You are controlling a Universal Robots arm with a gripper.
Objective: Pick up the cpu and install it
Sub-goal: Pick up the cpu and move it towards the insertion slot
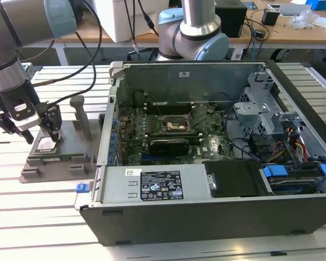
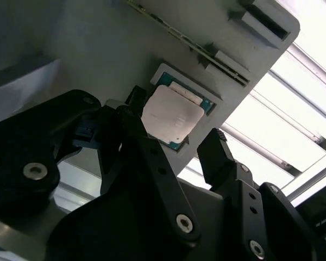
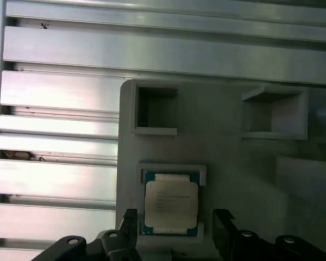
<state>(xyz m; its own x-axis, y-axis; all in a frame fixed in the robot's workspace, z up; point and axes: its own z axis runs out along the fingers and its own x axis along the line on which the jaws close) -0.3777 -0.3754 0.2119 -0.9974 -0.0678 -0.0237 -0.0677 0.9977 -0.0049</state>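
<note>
The cpu (image 1: 45, 143) is a small silver-topped square chip lying flat in a recess of the grey holder (image 1: 70, 133), at the exterior view's left, outside the computer case. My gripper (image 1: 41, 132) hangs just above it, open. In both wrist views the cpu (image 2: 171, 114) (image 3: 170, 202) lies between the two black fingertips (image 2: 137, 103) (image 3: 221, 220), with a small gap on each side. The gripper (image 3: 175, 223) holds nothing. The empty cpu socket (image 1: 171, 126) sits in the middle of the green motherboard inside the case.
The open computer case (image 1: 206, 187) lies on the slatted metal table (image 1: 38, 217), right of the holder. A grey post (image 1: 82, 117) rises from the holder beside my gripper. A long green memory stick (image 1: 60, 157) stands in a slot at the holder's front. A second arm's base (image 1: 193, 32) stands behind the case.
</note>
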